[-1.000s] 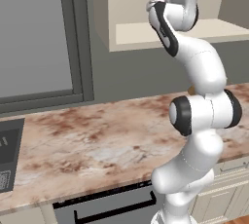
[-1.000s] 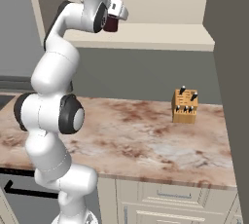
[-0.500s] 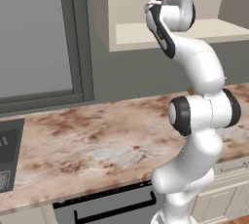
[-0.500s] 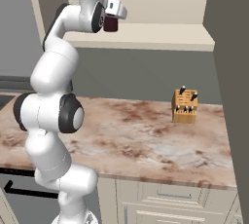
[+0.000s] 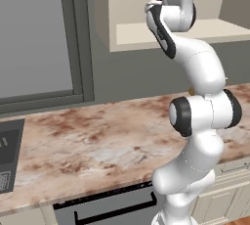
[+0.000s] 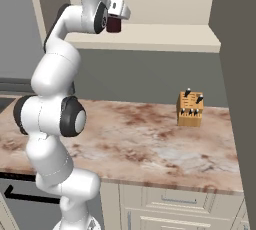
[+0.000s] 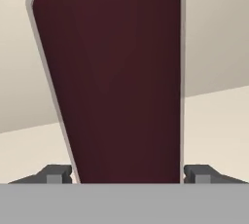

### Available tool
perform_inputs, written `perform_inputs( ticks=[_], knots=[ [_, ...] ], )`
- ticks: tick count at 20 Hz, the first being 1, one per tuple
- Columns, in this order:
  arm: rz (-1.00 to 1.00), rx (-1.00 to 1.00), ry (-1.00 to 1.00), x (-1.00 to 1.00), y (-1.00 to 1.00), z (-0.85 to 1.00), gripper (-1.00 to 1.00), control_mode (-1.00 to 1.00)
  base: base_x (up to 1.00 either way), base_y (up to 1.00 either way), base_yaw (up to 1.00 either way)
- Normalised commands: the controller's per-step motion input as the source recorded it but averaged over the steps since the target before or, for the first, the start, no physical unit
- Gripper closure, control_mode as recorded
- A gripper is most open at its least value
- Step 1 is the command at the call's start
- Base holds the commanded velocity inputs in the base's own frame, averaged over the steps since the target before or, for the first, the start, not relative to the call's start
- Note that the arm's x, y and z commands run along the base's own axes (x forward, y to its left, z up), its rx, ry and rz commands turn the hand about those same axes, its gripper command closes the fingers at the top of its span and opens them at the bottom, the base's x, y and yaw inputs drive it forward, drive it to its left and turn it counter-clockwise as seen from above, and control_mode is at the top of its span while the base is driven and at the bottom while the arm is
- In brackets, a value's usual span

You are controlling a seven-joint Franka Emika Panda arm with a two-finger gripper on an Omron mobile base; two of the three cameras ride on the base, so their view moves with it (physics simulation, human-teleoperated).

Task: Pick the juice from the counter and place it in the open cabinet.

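Pinching the juice (image 6: pixel 113 5) upright between my jaws, I hold it over the front edge of the open cabinet (image 6: pixel 165 36) shelf, high above the bench (image 6: pixel 145 136). Letting go this near the lip could tip it off.

1. Left base view looks forward from behind the arm's left, over the marbled bench (image 5: pixel 97 146) up to the open cabinet (image 5: pixel 146 33).
2. Right base view takes the same bench (image 6: pixel 150 139) and cabinet (image 6: pixel 165 34) from the right.
3. Hand view sits very close to the juice (image 7: pixel 116 82), facing the cabinet shelf.
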Motion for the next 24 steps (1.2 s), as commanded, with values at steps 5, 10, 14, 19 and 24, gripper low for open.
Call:
perform_inputs(
  ticks=[5, 10, 14, 19, 24],
  knots=[
    [0.00, 0.00, -0.01, -0.02, 0.00, 0.00, -1.00, -1.00, 0.00, 0.00, 0.00],
    [0.02, 0.00, -0.04, -0.44, 0.00, 0.20, -1.00, -1.00, 0.00, 0.00, 0.00],
    [0.01, 0.00, 0.00, -0.61, 0.00, 0.07, -1.00, -1.00, 0.00, 0.00, 0.00],
    [0.01, 0.00, 0.00, -0.69, 0.00, 0.00, -1.00, -1.00, 0.00, 0.00, 0.00],
    [0.01, 0.00, 0.00, -0.85, 0.00, 0.00, -1.00, -1.00, 0.00, 0.00, 0.00]
  ],
)
